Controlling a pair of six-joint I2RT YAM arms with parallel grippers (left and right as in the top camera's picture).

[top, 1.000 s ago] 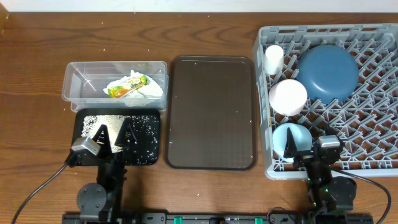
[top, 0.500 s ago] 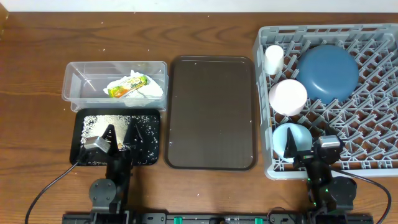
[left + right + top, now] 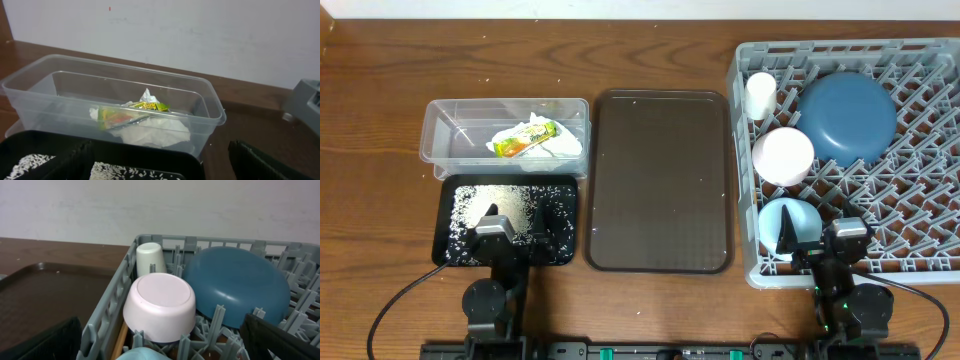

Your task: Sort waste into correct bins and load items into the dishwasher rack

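left fingers [image 3: 67, 162] wide apart, empty, over shallow black rectangular tray [image 3: 455, 255] holding loose white rice scraps [image 3: 515, 195] | right fingers [image 3: 45, 344] wide apart, empty, over near edge of large grey pegged plastic rack [image 3: 920, 220] | crumpled white paper napkin [image 3: 563, 148], yellow-green snack wrapper [image 3: 525, 140] in clear plastic rectangular tub [image 3: 438, 130] | large dark-blue bowl [image 3: 847, 115], small pale-pink bowl [image 3: 782, 155], small light-blue bowl [image 3: 807, 220], small white cup [image 3: 760, 95] in rack

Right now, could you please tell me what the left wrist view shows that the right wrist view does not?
Left wrist only: the clear tub holding the napkin and snack wrapper, and rice on the black tray. Right wrist only: white cup, pink bowl, dark-blue bowl, brown serving tray. Both: the grey rack and wooden table.
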